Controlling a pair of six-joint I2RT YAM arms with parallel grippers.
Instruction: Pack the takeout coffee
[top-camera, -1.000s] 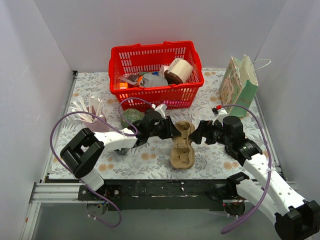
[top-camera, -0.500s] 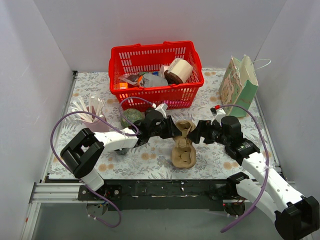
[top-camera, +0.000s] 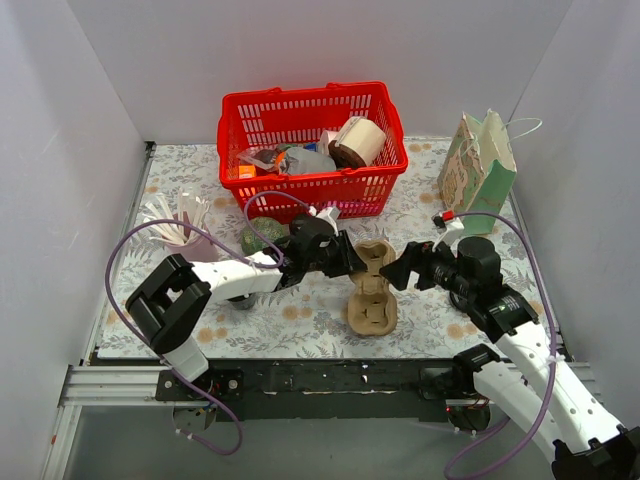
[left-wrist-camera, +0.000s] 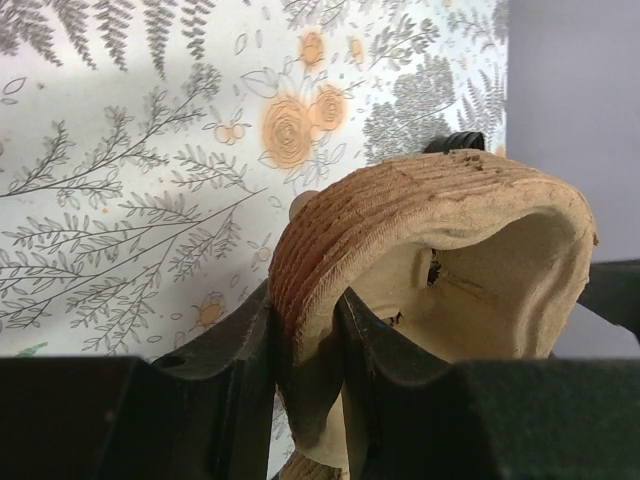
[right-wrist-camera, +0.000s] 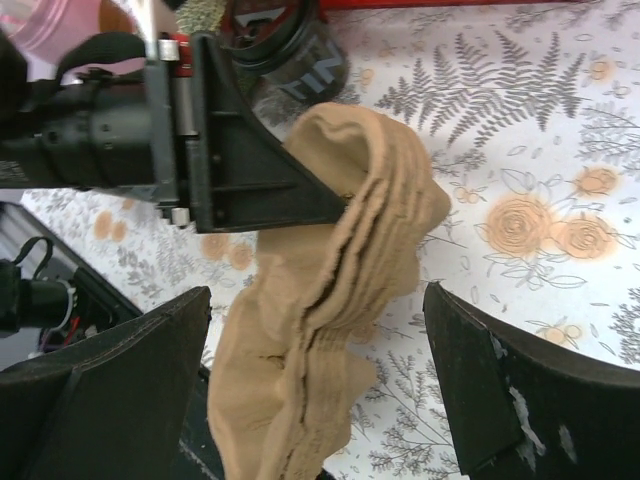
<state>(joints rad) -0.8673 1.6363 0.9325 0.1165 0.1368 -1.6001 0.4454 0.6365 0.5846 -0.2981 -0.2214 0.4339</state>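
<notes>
A stack of brown pulp cup carriers (top-camera: 370, 292) stands on edge on the floral table, leaning toward the near side. My left gripper (top-camera: 343, 260) is shut on its upper rim; in the left wrist view the rim (left-wrist-camera: 420, 215) is pinched between the two black fingers (left-wrist-camera: 240, 370). My right gripper (top-camera: 402, 272) is open just right of the stack. In the right wrist view the carriers (right-wrist-camera: 330, 290) stand between its wide-apart fingers (right-wrist-camera: 500, 380), touching neither. A tan paper cup (top-camera: 358, 140) lies on its side in the red basket.
The red basket (top-camera: 305, 100) with mixed items stands at the back centre. A pale green paper bag (top-camera: 480, 165) stands at the back right. A holder with white sticks (top-camera: 178, 222) and a dark round jar (top-camera: 262, 234) sit at the left, next to the left arm.
The carrier stack has turned so its cup holes face more upward and has shifted slightly right. The right gripper has drawn back a little to the right, still open.
</notes>
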